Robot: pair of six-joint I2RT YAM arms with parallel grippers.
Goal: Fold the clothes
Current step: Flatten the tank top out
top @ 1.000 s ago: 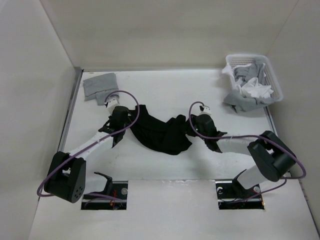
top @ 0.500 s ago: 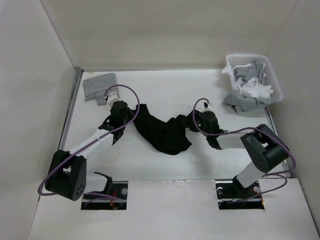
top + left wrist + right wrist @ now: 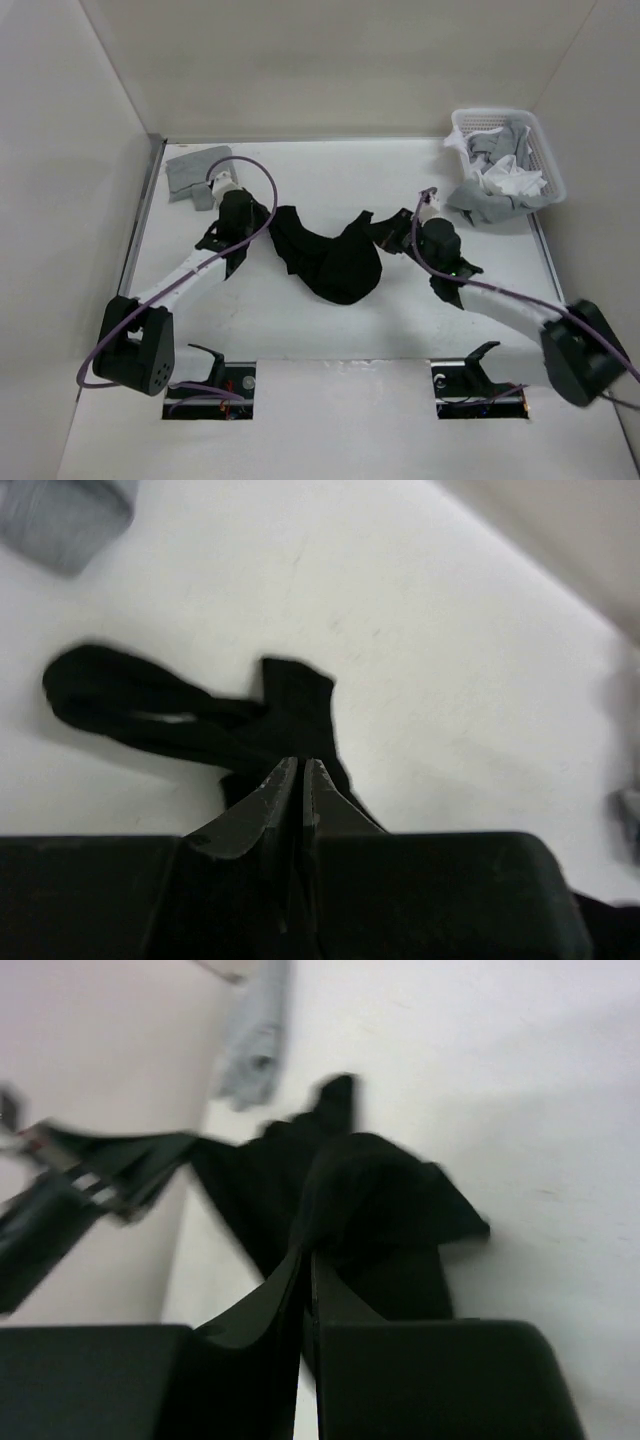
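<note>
White surface [image 3: 330, 180]. Centre of frame: black T-shirt [image 3: 335, 265], bunched, its bulk down on the surface. Upper left: small grey garment [image 3: 195, 170], folded flat. Upper right corner: white mesh basket [image 3: 547, 155], with grey cloth [image 3: 470, 205] spilling over its lower-left rim onto the surface.

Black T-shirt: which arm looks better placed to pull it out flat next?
Right, probably. Both grippers are shut on the T-shirt's ends, but the thick bunch sits at the right gripper, so its pull should open most cloth. The left gripper holds only a thin twisted strip, close beside the grey garment.
</note>
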